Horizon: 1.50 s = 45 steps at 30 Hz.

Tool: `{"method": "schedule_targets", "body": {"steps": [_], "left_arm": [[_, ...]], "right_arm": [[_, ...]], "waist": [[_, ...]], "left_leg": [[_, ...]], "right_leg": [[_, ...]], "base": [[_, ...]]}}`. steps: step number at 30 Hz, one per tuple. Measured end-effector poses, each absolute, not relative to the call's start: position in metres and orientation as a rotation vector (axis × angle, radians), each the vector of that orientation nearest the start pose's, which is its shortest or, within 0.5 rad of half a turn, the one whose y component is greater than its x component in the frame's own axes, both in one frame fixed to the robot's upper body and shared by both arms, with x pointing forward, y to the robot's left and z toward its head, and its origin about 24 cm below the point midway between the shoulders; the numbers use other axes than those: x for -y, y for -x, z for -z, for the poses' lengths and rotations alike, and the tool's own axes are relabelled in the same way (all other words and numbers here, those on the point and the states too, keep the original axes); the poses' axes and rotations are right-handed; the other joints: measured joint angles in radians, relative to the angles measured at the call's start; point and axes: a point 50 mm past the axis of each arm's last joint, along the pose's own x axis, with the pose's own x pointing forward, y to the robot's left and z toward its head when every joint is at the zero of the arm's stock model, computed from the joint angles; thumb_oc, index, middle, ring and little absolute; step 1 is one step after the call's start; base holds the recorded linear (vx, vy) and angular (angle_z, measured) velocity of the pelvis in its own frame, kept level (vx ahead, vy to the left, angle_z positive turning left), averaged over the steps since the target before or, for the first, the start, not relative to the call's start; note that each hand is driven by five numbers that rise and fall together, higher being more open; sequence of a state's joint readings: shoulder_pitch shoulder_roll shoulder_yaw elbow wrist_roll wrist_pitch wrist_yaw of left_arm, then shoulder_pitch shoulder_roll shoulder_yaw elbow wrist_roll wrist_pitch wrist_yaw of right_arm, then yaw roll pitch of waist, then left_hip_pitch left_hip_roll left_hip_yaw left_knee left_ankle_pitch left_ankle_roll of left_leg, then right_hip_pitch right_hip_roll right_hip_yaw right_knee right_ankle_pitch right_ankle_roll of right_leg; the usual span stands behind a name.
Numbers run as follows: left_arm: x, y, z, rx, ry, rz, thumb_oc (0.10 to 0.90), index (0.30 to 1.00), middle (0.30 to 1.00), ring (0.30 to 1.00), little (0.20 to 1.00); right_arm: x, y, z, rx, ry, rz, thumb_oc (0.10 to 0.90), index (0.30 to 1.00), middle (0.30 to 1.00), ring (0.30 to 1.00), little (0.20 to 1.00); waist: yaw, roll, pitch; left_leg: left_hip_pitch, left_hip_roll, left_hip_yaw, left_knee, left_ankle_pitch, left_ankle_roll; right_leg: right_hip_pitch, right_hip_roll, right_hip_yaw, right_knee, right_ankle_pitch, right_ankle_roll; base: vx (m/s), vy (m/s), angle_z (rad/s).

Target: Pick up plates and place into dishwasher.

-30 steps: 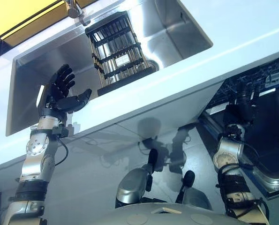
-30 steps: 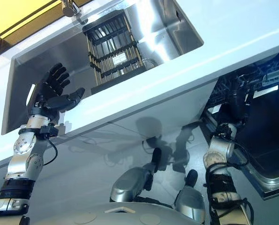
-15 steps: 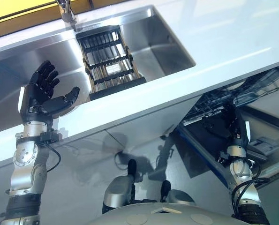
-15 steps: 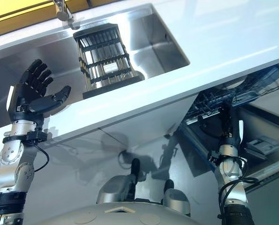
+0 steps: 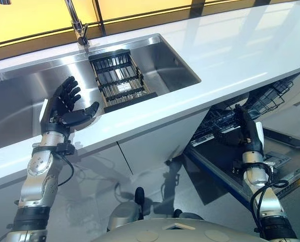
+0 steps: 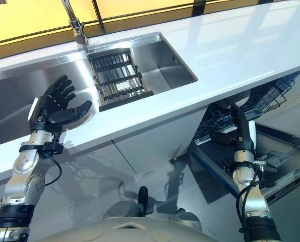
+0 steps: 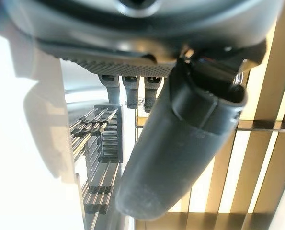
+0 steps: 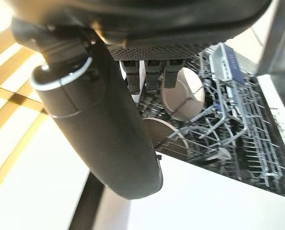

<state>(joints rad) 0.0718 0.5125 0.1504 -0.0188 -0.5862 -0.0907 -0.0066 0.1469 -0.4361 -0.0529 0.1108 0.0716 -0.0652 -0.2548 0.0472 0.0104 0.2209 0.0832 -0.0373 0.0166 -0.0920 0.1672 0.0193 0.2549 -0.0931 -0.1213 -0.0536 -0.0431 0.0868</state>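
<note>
Two beige plates stand on edge in the dishwasher's wire rack, just past my right hand's straight fingers. My right hand is open and empty, held upright beside the pulled-out rack under the counter. My left hand is open and empty too, raised over the front edge of the steel sink. A black dish rack sits in the sink to that hand's right; I cannot tell what it holds.
A faucet rises behind the sink. The white counter runs to the right above the dishwasher. The dishwasher door lies open low at the right. Grey cabinet fronts stand below the sink.
The whole view has swung as the camera moved. My left hand stays raised and open by the sink; my right hand stays straight by the dishwasher rack.
</note>
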Motion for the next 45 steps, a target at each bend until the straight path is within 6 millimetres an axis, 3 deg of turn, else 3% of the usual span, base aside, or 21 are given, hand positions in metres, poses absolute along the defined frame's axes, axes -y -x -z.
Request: {"method": "schedule_targets", "body": {"steps": [4, 9, 14, 19, 22, 26, 33, 40, 43, 45], "left_arm": [[-0.280, -0.235, -0.082, 0.107, 0.064, -0.145, 0.800, 0.900, 0.900, 0.900, 0.900], [-0.281, -0.234, -0.080, 0.100, 0.064, -0.147, 0.800, 0.900, 0.900, 0.900, 0.900], [-0.285, -0.233, -0.079, 0.095, 0.063, -0.161, 0.800, 0.900, 0.900, 0.900, 0.900], [-0.293, -0.232, -0.080, 0.094, 0.054, -0.185, 0.800, 0.900, 0.900, 0.900, 0.900], [-0.296, -0.232, -0.080, 0.087, 0.045, -0.193, 0.800, 0.900, 0.900, 0.900, 0.900], [-0.300, -0.232, -0.079, 0.067, 0.026, -0.191, 0.800, 0.900, 0.900, 0.900, 0.900], [-0.297, -0.238, -0.078, 0.017, -0.012, -0.153, 0.800, 0.900, 0.900, 0.900, 0.900], [-0.285, -0.252, -0.085, 0.006, -0.105, -0.088, 0.800, 0.900, 0.900, 0.900, 0.900], [-0.280, -0.265, -0.105, 0.109, -0.116, -0.089, 0.800, 0.900, 0.900, 0.900, 0.900], [-0.279, -0.274, -0.129, 0.241, -0.122, -0.101, 0.800, 0.900, 0.900, 0.900, 0.900]], "right_arm": [[0.274, -0.211, -0.015, -0.189, 0.323, 0.346, 0.800, 0.900, 0.900, 0.900, 0.900], [0.284, -0.199, 0.011, -0.324, 0.297, 0.460, 0.800, 0.900, 0.900, 0.900, 0.900], [0.299, -0.190, 0.009, -0.323, 0.296, 0.616, 0.800, 0.900, 0.900, 0.900, 0.900], [0.333, -0.181, -0.007, -0.226, 0.214, 0.861, 0.800, 0.900, 0.900, 0.900, 0.900], [0.356, -0.167, -0.001, -0.244, 0.116, 1.022, 0.800, 0.900, 0.900, 0.900, 0.900], [0.374, -0.137, 0.025, -0.357, -0.014, 1.172, 0.800, 0.900, 0.900, 0.900, 0.900], [0.359, -0.112, 0.064, -0.542, -0.092, 1.121, 0.800, 0.900, 0.900, 0.900, 0.900], [0.347, -0.122, 0.076, -0.586, -0.071, 1.026, 0.800, 0.900, 0.900, 0.900, 0.900], [0.346, -0.149, 0.064, -0.438, -0.209, 0.970, 0.800, 0.900, 0.900, 0.900, 0.900], [0.344, -0.173, 0.051, -0.286, -0.332, 0.925, 0.800, 0.900, 0.900, 0.900, 0.900]], "waist": [[-0.001, -0.002, -0.005], [-0.005, -0.012, -0.019], [-0.020, -0.013, -0.020], [-0.027, -0.020, -0.025], [-0.035, -0.030, -0.033], [-0.068, -0.033, -0.035], [-0.098, -0.026, -0.040], [-0.102, 0.015, -0.042], [-0.101, 0.054, 0.029], [-0.095, 0.080, 0.095]], "left_leg": [[0.012, 0.000, 0.000, -0.001, -0.003, 0.004], [0.012, 0.001, 0.005, -0.001, -0.004, 0.004], [0.012, 0.003, 0.010, -0.001, -0.004, 0.004], [0.011, 0.017, 0.059, 0.000, -0.006, 0.007], [0.013, 0.022, 0.074, -0.001, -0.007, 0.007], [0.014, 0.024, 0.089, -0.001, -0.008, 0.007], [0.014, 0.038, 0.127, -0.002, -0.010, 0.007], [-0.062, 0.040, 0.128, 0.002, 0.001, -0.006], [-0.125, 0.040, 0.125, 0.012, 0.023, -0.034], [-0.222, 0.048, 0.125, 0.080, 0.021, -0.038]], "right_leg": [[0.016, 0.001, 0.000, -0.010, 0.000, 0.000], [0.016, 0.001, 0.000, -0.014, 0.000, 0.000], [0.012, 0.000, 0.005, -0.013, -0.003, 0.005], [-0.022, 0.001, 0.049, 0.009, -0.003, 0.006], [-0.033, 0.001, 0.067, 0.020, -0.004, 0.005], [-0.043, 0.001, 0.089, 0.023, -0.001, 0.007], [-0.062, 0.003, 0.109, 0.018, 0.019, 0.008], [-0.171, 0.002, 0.112, 0.069, 0.023, 0.010], [-0.265, 0.003, 0.111, 0.130, 0.023, 0.010], [-0.377, 0.003, 0.107, 0.221, 0.014, 0.002]], "base": [[-0.03, 0.017, 0.00], [-0.07, 0.016, -0.02], [-0.06, -0.011, -0.03], [-0.06, -0.031, -0.23], [-0.04, -0.066, -0.22], [-0.01, -0.102, -0.14], [0.00, -0.130, -0.19], [-0.17, -0.100, -0.07], [-0.35, -0.066, -0.08], [-0.31, -0.026, -0.09]]}}
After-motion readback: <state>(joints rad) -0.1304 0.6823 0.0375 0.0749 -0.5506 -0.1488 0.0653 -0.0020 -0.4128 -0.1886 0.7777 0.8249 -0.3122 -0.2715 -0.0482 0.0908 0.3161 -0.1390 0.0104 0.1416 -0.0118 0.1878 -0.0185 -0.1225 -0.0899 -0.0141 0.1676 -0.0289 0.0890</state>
